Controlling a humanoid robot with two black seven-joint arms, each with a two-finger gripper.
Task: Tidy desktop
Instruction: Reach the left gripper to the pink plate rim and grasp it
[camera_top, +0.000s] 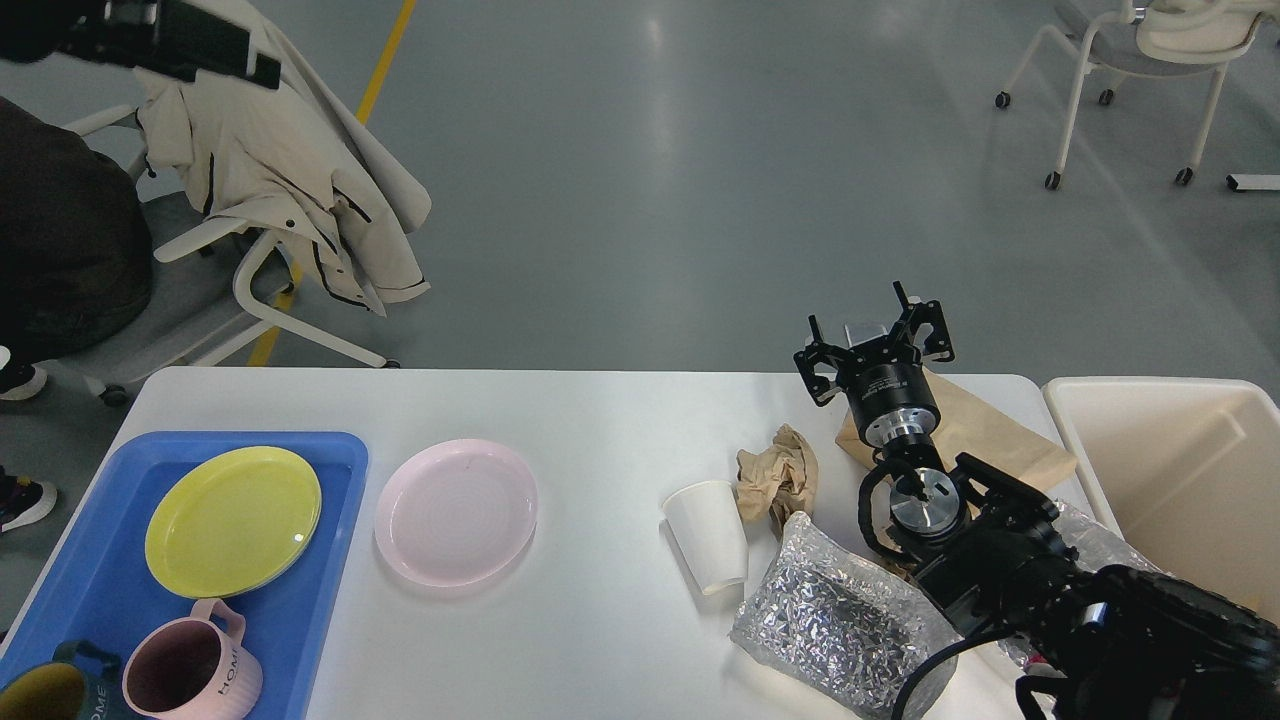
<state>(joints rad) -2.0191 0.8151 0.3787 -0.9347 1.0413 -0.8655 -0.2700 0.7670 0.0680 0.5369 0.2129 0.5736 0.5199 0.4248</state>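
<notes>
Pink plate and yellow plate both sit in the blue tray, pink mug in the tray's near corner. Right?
Not quite. The head view shows only the yellow plate in the blue tray; the pink plate lies on the desktop beside it. The pink mug is in the tray.

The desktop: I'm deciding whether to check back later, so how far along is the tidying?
Partly done. On the blue tray sit a yellow plate and a pink mug. Nothing is in hand: the right claw hovers open and empty over the brown paper bag. Left on the desktop: pink plate, paper cup, crumpled paper, silver bubble wrap. The cream bin looks empty.
</notes>
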